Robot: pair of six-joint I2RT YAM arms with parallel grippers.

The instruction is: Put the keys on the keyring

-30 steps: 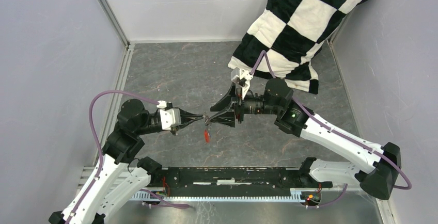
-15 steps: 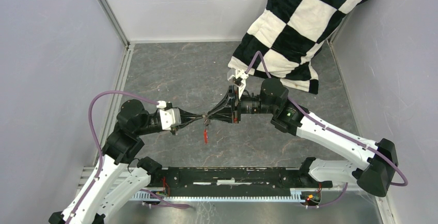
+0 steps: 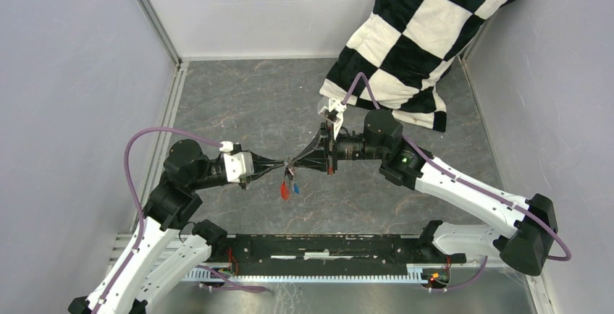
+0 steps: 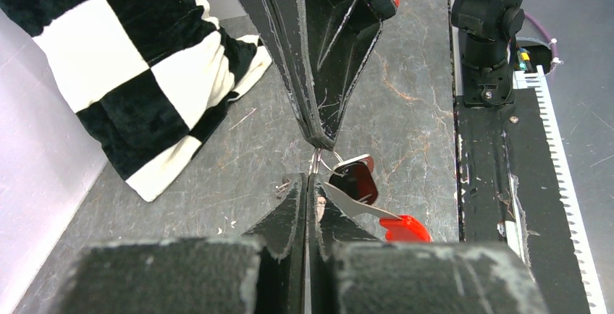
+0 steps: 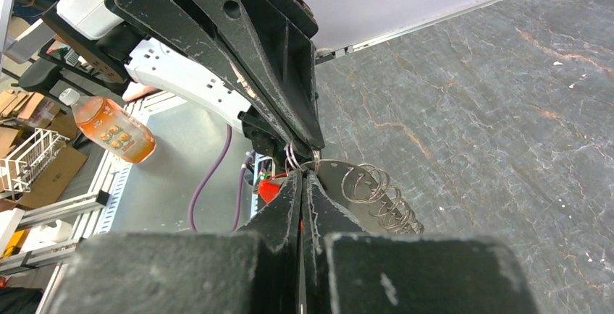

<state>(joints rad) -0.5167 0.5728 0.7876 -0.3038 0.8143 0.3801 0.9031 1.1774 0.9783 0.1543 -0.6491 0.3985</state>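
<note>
Both grippers meet tip to tip above the middle of the grey table. My left gripper (image 3: 284, 163) is shut on the thin wire keyring (image 4: 316, 160), and its jaws (image 4: 309, 181) are pressed together. My right gripper (image 3: 295, 163) is shut on the same ring from the opposite side, tips (image 5: 302, 174) closed. The red tag (image 3: 284, 190) and a blue-headed key (image 3: 295, 188) dangle below the tips. In the left wrist view a black-headed key (image 4: 356, 182) hangs beside the red tag (image 4: 407, 228). A coil of wire rings (image 5: 380, 200) trails from the ring.
A black-and-white checkered cloth (image 3: 427, 32) lies at the back right corner. A black rail (image 3: 326, 249) runs along the near edge between the arm bases. Grey walls enclose the left, back and right. An orange bottle (image 5: 112, 129) stands outside the cell.
The right gripper's jaws have closed at the ring. The red tag swung slightly left and the blue key now hangs in view beside it. The left arm stays put.
</note>
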